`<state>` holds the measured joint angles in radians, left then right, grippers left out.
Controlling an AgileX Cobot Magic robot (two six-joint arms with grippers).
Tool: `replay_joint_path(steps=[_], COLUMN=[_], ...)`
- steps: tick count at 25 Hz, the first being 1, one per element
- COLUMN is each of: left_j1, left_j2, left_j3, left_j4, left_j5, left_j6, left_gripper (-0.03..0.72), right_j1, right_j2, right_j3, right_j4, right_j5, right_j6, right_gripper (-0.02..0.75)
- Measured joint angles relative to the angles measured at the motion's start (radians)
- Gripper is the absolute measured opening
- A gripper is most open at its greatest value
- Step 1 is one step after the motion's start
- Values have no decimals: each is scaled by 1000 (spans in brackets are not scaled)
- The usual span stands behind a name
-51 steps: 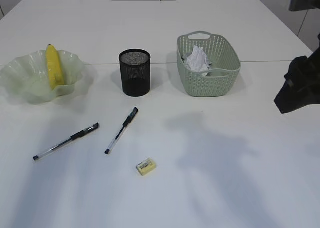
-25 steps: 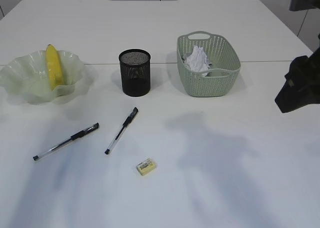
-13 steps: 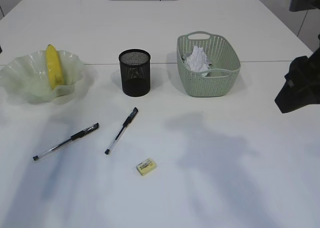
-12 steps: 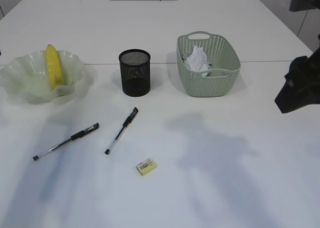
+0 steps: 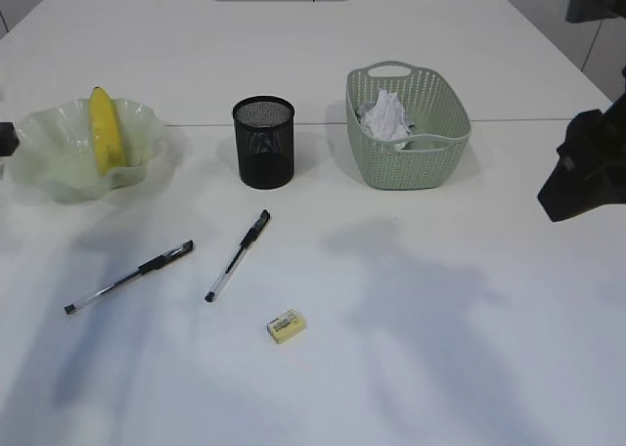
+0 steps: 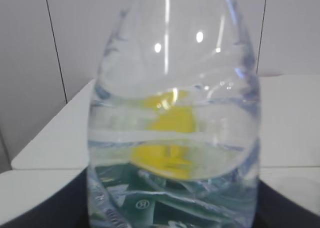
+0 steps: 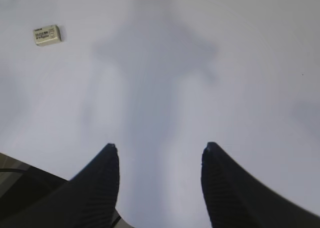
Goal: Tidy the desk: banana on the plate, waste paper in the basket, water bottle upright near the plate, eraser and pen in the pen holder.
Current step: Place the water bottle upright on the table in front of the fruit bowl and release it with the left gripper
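The water bottle (image 6: 172,113) fills the left wrist view, upright, with my left gripper (image 6: 172,208) shut on its green-labelled lower part. A yellow patch shows through the water. Only a dark bit of that arm (image 5: 5,138) shows at the exterior view's left edge, beside the plate (image 5: 44,157). The banana (image 5: 105,128) lies on the plate. The waste paper (image 5: 387,116) sits in the basket (image 5: 435,148). Two pens (image 5: 129,277) (image 5: 238,254) and the eraser (image 5: 285,325) (image 7: 47,35) lie on the desk in front of the pen holder (image 5: 264,143). My right gripper (image 7: 160,148) hangs open over bare desk.
The right arm's black body (image 5: 582,167) stands at the right edge, beside the basket. A seam crosses the white desk (image 5: 469,299) behind the pen holder. Shadows of the arms fall on the front half of the desk.
A dark part of the left arm has come into view at the left edge beside the plate, and its shadow has shifted. The right arm has not moved.
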<state>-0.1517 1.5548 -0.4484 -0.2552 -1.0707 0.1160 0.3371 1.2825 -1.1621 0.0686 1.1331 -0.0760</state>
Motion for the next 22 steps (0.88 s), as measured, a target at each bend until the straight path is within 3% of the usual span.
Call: replay_joint_path(steps=[14, 22], left_j1=[0, 6], left_j2=[147, 235], left_j3=[0, -74], left_j4=[42, 302], left_j5=[-14, -14], left_j6=[-21, -22], left_gripper=[391, 391], right_j1=[0, 0], right_j2=[26, 27], right_j3=[0, 0], right_j4=[0, -2], right_j5=[-4, -4], right_j6=[-10, -17], right_gripper=[394, 393])
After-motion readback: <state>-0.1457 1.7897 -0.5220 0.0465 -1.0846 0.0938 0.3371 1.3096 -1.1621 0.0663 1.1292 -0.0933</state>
